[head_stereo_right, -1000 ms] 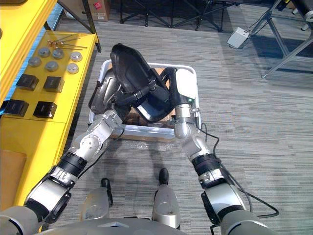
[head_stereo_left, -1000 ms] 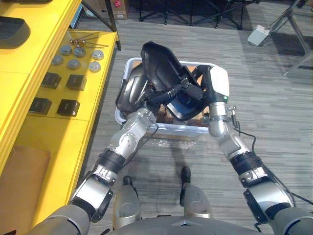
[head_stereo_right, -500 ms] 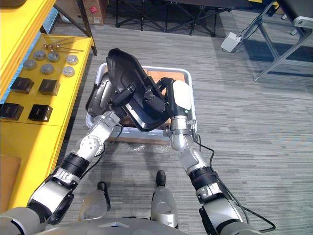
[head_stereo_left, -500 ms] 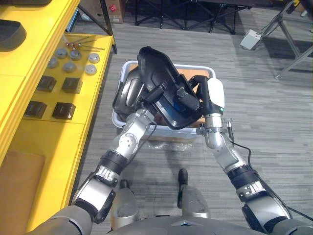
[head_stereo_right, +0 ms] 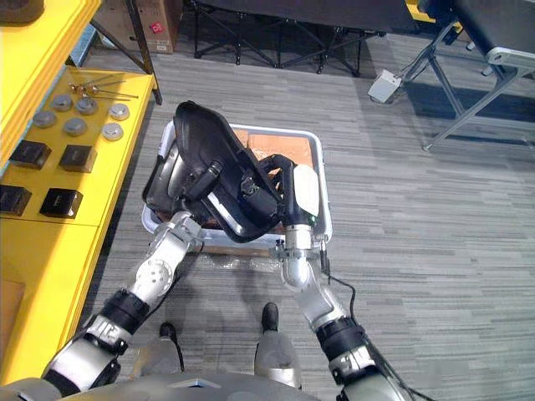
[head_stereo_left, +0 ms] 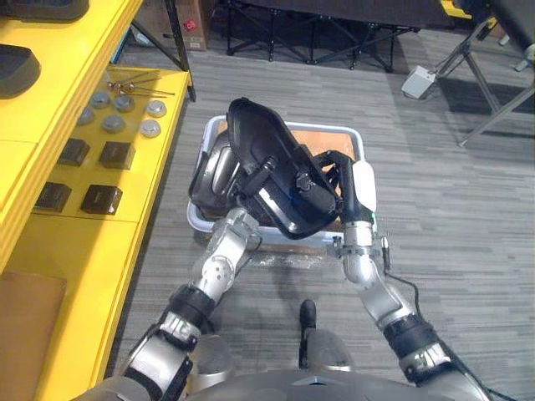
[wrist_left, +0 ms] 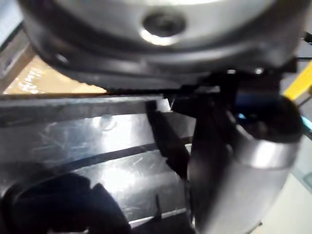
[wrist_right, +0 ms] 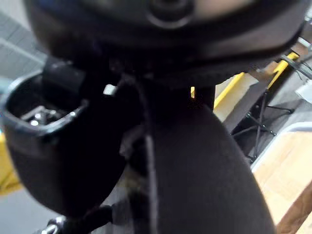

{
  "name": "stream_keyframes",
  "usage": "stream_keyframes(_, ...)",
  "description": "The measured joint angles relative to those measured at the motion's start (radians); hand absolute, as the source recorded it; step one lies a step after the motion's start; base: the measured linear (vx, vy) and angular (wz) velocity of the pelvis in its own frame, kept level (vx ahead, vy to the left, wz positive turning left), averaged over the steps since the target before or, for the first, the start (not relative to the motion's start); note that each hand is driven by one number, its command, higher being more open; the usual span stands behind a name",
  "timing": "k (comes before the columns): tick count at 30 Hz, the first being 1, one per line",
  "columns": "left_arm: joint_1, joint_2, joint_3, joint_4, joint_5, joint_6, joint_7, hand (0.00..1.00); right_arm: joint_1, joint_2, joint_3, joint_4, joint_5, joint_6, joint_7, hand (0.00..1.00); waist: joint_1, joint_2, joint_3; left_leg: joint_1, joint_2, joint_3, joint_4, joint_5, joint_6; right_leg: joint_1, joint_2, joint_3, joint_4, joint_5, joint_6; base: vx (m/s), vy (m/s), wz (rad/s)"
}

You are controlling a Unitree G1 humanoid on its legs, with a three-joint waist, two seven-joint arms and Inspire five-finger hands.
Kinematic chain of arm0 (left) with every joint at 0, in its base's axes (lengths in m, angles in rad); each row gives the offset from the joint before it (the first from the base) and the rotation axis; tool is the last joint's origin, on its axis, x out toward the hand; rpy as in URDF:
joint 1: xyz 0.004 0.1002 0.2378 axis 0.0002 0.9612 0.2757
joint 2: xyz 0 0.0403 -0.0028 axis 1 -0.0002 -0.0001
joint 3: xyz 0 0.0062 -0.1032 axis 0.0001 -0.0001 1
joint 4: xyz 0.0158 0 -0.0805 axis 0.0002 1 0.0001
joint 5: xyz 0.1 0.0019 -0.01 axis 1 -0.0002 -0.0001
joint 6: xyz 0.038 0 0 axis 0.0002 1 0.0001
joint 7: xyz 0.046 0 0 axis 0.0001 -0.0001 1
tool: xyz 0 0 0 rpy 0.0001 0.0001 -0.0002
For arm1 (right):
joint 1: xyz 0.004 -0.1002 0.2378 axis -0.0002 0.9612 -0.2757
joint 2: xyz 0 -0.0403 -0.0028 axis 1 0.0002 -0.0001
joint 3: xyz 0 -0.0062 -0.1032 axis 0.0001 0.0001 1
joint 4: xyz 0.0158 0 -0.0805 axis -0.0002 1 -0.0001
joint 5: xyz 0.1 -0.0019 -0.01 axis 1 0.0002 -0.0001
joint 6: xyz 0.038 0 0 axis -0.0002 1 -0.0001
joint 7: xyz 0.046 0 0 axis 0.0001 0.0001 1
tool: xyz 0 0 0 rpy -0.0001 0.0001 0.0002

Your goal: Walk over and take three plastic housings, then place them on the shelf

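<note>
Since a second ago your two hands have brought the black housing (head_stereo_left: 280, 180) up and nearer to you, so it covers more of the white bin (head_stereo_left: 334, 128); the view itself has shifted too. You hold the housing above the bin, between both hands. The left hand (head_stereo_left: 264, 165) is hooked over its left rim, and the right hand (head_stereo_left: 361, 188) has its dark fingers curled over the right rim. A second glossy housing (head_stereo_left: 211, 171) shows just beside it on the left; whether that one is held, I cannot tell. The black housing's long axis runs from far left to near right. The yellow shelf (head_stereo_left: 50, 251) lies to your left, so I judge the left hand should lead the swing.
</note>
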State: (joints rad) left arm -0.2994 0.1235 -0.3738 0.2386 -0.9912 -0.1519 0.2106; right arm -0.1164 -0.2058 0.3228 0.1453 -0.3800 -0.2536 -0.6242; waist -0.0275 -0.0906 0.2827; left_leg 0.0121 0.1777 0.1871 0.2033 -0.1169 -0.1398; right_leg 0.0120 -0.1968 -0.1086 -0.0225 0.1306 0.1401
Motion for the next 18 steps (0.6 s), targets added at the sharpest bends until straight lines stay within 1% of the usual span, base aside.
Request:
stream_keyframes(1, 0.012, -0.008, 0.000, -0.019, 0.030, -0.007, 0.013, 0.00, 0.020, 0.009, -0.001, -0.024, 0.011, 0.000, -0.002, 1.00, 0.000, 0.001, -0.007, 0.005, -0.001, 0.000, -0.006, 0.000, 0.000, 0.003, 0.000, -0.004, 0.000, -0.001, 0.000, 0.00, 0.000, 0.00)
stream_keyframes(3, 0.060, -0.043, 0.000, -0.091, 0.185, -0.035, 0.076, 0.00, 0.104, 0.035, 0.000, -0.120, 0.062, -0.001, -0.015, 1.00, -0.003, 0.005, -0.050, 0.026, -0.013, 0.005, -0.047, 0.013, 0.001, 0.003, -0.008, -0.022, 0.001, -0.004, -0.004, 0.01, 0.005, -0.02)
stream_keyframes(5, 0.080, -0.059, 0.000, -0.126, 0.291, -0.051, 0.122, 0.00, 0.130, 0.048, -0.003, -0.149, 0.095, -0.004, -0.021, 1.00, -0.004, 0.010, -0.071, 0.039, -0.017, 0.012, -0.063, 0.017, 0.002, 0.003, -0.011, -0.023, 0.003, -0.004, -0.004, 0.02, 0.012, -0.08)
stream_keyframes(6, 0.082, -0.073, -0.001, -0.136, 0.421, -0.065, 0.181, 0.00, 0.148, 0.056, -0.008, -0.159, 0.129, -0.007, -0.023, 1.00, -0.004, 0.016, -0.088, 0.050, -0.019, 0.016, -0.073, 0.021, 0.003, 0.005, -0.012, -0.024, 0.003, -0.005, -0.005, 0.00, 0.009, -0.11)
stream_keyframes(7, 0.082, -0.074, 0.000, -0.140, 0.463, -0.065, 0.203, 0.00, 0.151, 0.058, -0.009, -0.159, 0.139, -0.007, -0.023, 1.00, -0.005, 0.018, -0.093, 0.052, -0.019, 0.018, -0.075, 0.021, 0.003, 0.005, -0.012, -0.024, 0.003, -0.005, -0.005, -0.01, 0.002, -0.12)
stream_keyframes(10, 0.086, -0.079, 0.000, -0.164, 0.673, -0.065, 0.323, 0.00, 0.172, 0.065, -0.022, -0.166, 0.173, -0.007, -0.023, 1.00, -0.007, 0.029, -0.104, 0.068, -0.021, 0.028, -0.093, 0.030, 0.000, 0.006, -0.012, -0.024, 0.003, -0.009, -0.004, -0.04, -0.013, -0.09)
stream_keyframes(11, 0.090, -0.082, 0.000, -0.165, 0.713, -0.065, 0.342, 0.00, 0.182, 0.064, -0.024, -0.173, 0.186, -0.006, -0.022, 1.00, -0.007, 0.032, -0.107, 0.069, -0.021, 0.028, -0.097, 0.032, -0.001, 0.006, -0.012, -0.025, 0.003, -0.010, -0.003, 0.00, 0.000, 0.00)
stream_keyframes(13, 0.120, -0.093, 0.009, -0.169, 0.880, -0.058, 0.430, 0.00, 0.212, 0.063, -0.029, -0.191, 0.216, 0.006, -0.008, 1.00, -0.012, 0.044, -0.121, 0.083, -0.022, 0.033, -0.119, 0.040, -0.002, 0.006, -0.011, -0.025, 0.003, -0.012, -0.004, -0.02, -0.015, -0.05)
stream_keyframes(14, 0.127, -0.093, 0.012, -0.169, 0.922, -0.054, 0.451, 0.00, 0.221, 0.062, -0.030, -0.197, 0.236, 0.008, -0.001, 1.00, -0.013, 0.046, -0.124, 0.085, -0.022, 0.035, -0.124, 0.042, -0.002, 0.006, -0.010, -0.025, 0.003, -0.013, -0.004, -0.02, -0.010, -0.04)
stream_keyframes(16, 0.149, -0.093, 0.035, -0.174, 1.089, -0.036, 0.526, 0.00, 0.244, 0.063, -0.033, -0.210, 0.324, 0.011, 0.034, 1.00, -0.018, 0.050, -0.132, 0.087, -0.022, 0.036, -0.125, 0.044, -0.002, 0.006, -0.010, -0.024, 0.003, -0.013, -0.004, 0.00, 0.000, 0.00)
stream_keyframes(17, 0.153, -0.091, 0.039, -0.178, 1.120, -0.030, 0.542, 0.00, 0.253, 0.063, -0.034, -0.218, 0.353, 0.013, 0.049, 1.00, -0.018, 0.050, -0.132, 0.087, -0.022, 0.036, -0.125, 0.044, -0.002, 0.006, -0.010, -0.024, 0.003, -0.013, -0.004, 0.00, 0.000, 0.00)
stream_keyframes(18, 0.160, -0.085, 0.044, -0.194, 1.153, -0.016, 0.566, 0.00, 0.272, 0.063, -0.035, -0.237, 0.402, 0.027, 0.078, 1.00, -0.018, 0.049, -0.134, 0.087, -0.022, 0.037, -0.125, 0.044, -0.002, 0.005, -0.010, -0.023, 0.003, -0.013, -0.004, -0.02, 0.002, -0.03)
